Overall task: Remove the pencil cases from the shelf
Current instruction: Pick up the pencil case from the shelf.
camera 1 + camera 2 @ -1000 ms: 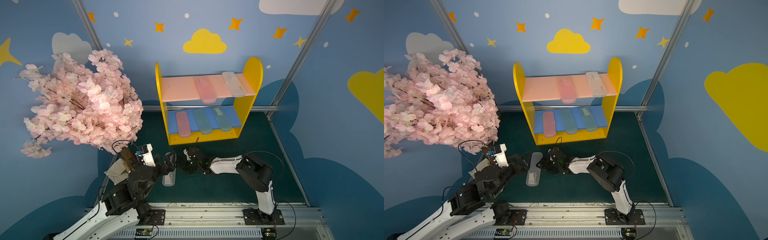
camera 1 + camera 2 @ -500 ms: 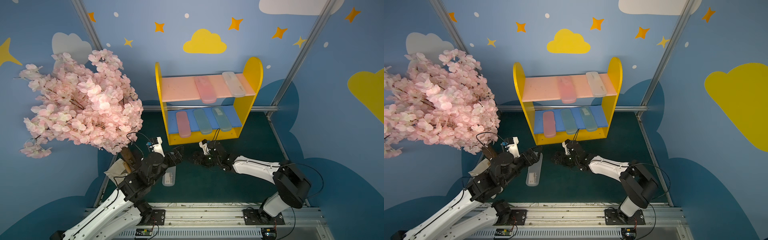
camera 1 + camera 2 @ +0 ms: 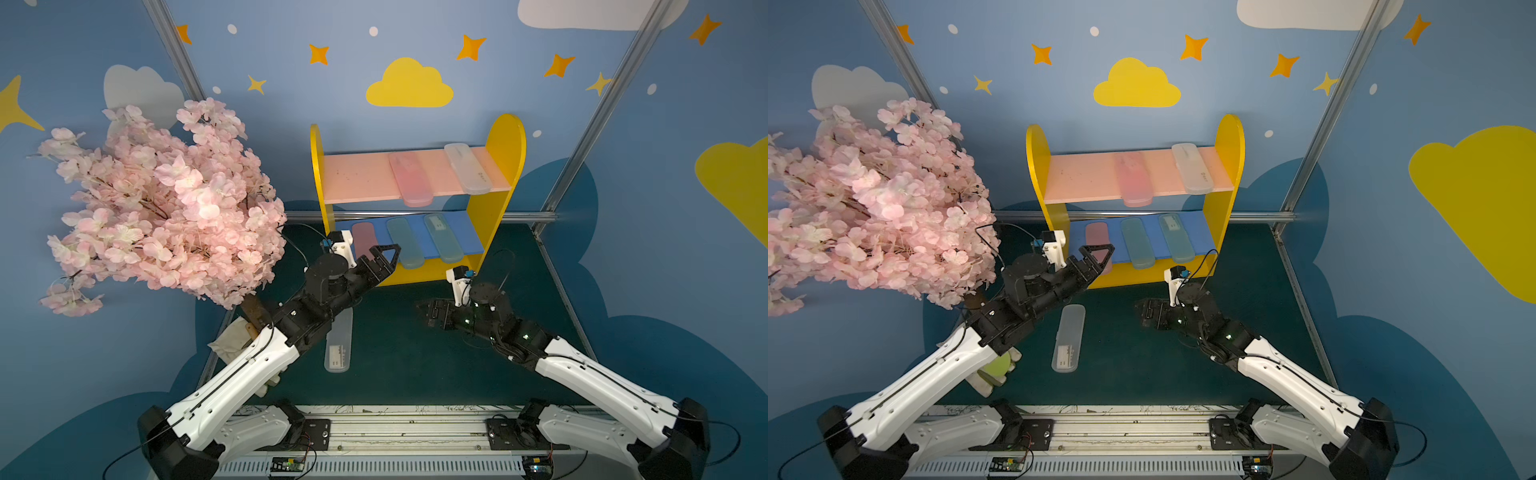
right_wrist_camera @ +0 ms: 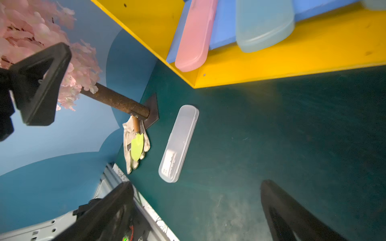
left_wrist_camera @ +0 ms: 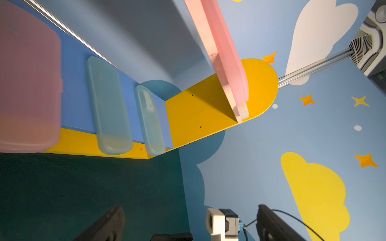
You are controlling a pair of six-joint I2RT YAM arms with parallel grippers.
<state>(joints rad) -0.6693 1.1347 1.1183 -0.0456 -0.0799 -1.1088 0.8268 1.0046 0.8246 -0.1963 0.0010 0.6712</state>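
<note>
The yellow shelf [image 3: 505, 166] holds a pink pencil case [image 3: 409, 178] and a frosted white one [image 3: 467, 168] on its pink board. On the blue board lie a pink case [image 3: 362, 237] and two teal ones [image 3: 404, 243] [image 3: 442, 237]. Another frosted white case [image 3: 1068, 338] lies on the green table. My left gripper [image 3: 382, 262] hangs open just in front of the lower pink case [image 5: 29, 83], apart from it. Low over the table before the shelf's right half, my right gripper [image 3: 428, 313] is open and empty, its tips pointing towards the white case [image 4: 177, 144].
A pink blossom tree [image 3: 158, 208] overhangs the left side, its trunk [image 4: 117, 102] fixed at the table's left edge. A glove with a green trowel [image 4: 135, 146] lies beside it. A metal rail [image 3: 395, 432] runs along the front edge.
The right arm swung right, away from the white case on the table, and its jaws widened. The left arm rose and reached forward to the lower board's pink case.
</note>
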